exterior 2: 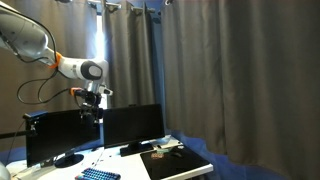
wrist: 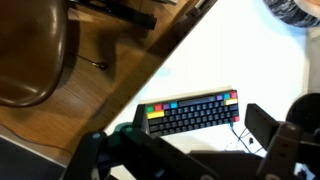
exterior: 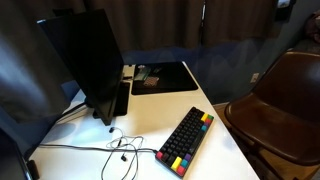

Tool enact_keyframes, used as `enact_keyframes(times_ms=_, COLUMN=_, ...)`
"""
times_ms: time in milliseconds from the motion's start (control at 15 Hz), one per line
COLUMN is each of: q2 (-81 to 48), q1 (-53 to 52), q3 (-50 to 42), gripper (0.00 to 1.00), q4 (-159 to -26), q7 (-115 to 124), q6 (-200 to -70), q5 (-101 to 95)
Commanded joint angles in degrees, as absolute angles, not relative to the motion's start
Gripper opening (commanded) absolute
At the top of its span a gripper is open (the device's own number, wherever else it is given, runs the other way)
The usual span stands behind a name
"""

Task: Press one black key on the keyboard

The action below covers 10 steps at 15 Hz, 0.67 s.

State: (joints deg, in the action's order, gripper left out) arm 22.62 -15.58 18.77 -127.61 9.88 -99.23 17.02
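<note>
Arm (exterior 2: 30, 42) raised high, jaws wide apart.

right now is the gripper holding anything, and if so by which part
Nothing is held. The gripper hangs open in the air, high above the keyboard, with nothing between its fingers in the wrist view.

I see a white desk (exterior: 150, 108) in an exterior view. The keyboard (exterior: 187, 140) lies angled by the right edge, toward the near corner. A black desk mat (exterior: 165, 76) sits at the far edge. The monitor (exterior: 85, 60) stands along the left edge. A thin cable (exterior: 118, 150) loops near the front edge.
</note>
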Motion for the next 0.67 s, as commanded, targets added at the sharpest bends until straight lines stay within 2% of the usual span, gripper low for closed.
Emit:
enact_keyframes(times_ms=0, q2=10.6, q1=-19.7, q3=23.0, gripper=1.0, q4=-122.8, q7=5.7, q6=-107.0, q5=17.9)
enact_keyframes(times_ms=267, q2=-1.3, q1=-22.2, q3=25.6, gripper=1.0, q4=-118.3, q7=6.4, q6=-114.4, q5=13.7)
enact_keyframes(times_ms=333, q2=4.7, q1=-22.2, q3=24.6, gripper=1.0, q4=-122.6, q7=6.2, q6=-113.0, q5=15.6)
enact_keyframes(times_ms=600, q2=2.5, q1=-22.4, q3=24.4, gripper=1.0, q4=-121.9, q7=6.2, q6=-113.6, q5=15.5)
